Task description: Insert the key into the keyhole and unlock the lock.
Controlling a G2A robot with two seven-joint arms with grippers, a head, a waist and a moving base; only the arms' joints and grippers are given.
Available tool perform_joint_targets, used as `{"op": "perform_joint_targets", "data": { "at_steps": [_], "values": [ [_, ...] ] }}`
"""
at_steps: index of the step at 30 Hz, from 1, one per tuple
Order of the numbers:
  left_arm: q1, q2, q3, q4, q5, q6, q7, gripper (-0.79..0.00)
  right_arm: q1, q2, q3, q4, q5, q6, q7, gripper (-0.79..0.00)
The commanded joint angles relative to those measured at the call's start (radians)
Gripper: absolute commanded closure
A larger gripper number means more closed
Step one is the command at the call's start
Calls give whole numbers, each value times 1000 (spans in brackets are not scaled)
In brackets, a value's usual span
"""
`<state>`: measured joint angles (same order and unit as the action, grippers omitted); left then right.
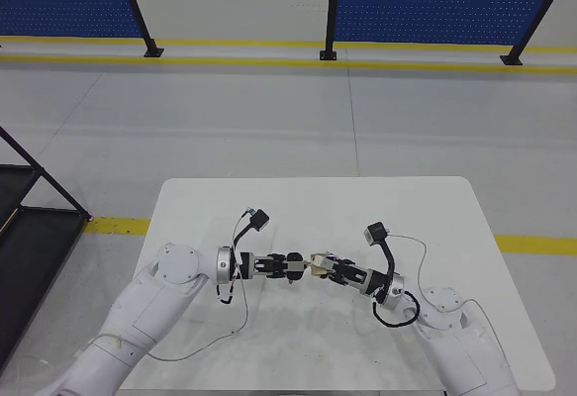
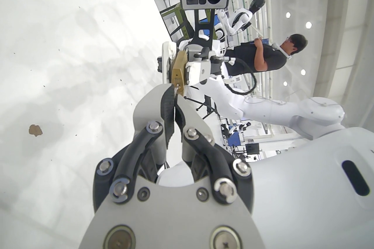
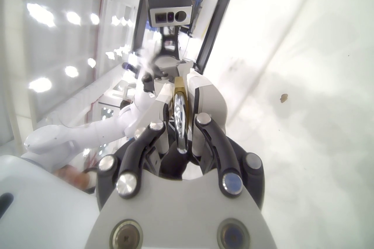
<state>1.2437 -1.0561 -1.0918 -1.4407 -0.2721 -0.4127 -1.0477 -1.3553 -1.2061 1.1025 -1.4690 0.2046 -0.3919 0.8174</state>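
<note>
Both arms meet over the middle of the white table [image 1: 318,208]. My right gripper [image 3: 178,92] is shut on the brass padlock [image 3: 178,86], whose chrome shackle [image 3: 180,118] points back toward the wrist. In the left wrist view the padlock [image 2: 177,72] faces my left gripper [image 2: 174,97], which is shut on the thin key [image 2: 176,90]. The key's tip sits at the padlock's underside; how deep it sits is hidden. From above, the left gripper [image 1: 299,265], padlock [image 1: 319,261] and right gripper [image 1: 332,267] form one line.
A small brown speck [image 2: 35,130] lies on the table below the grippers. A black metal rack [image 1: 11,228] stands off the table's left side. Blue barriers [image 1: 427,20] line the far floor. Bare tabletop surrounds the arms.
</note>
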Motion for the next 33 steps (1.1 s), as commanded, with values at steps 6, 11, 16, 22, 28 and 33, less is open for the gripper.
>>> {"op": "perform_joint_targets", "data": {
  "at_steps": [6, 11, 16, 22, 28, 33],
  "values": [
    [2, 2, -2, 7, 19, -36, 12, 0, 8, 1, -6, 10, 24, 18, 8, 0],
    [0, 1, 1, 14, 14, -53, 17, 0, 14, 0, -12, 18, 39, 20, 11, 0],
    [-6, 1, 4, 23, 12, -62, 19, 0, 17, 1, -14, 27, 55, 18, 15, 0],
    [-11, 0, 12, 30, 6, -65, 15, -760, 19, 1, -15, 30, 62, 20, 21, 0],
    [-11, 2, 1, 38, -13, -64, 10, -785, 19, 1, -15, 30, 62, 20, 21, 0],
    [-2, 7, -20, 42, -46, -78, 4, -785, 19, 1, -15, 30, 62, 20, 21, 0]
  ]
}}
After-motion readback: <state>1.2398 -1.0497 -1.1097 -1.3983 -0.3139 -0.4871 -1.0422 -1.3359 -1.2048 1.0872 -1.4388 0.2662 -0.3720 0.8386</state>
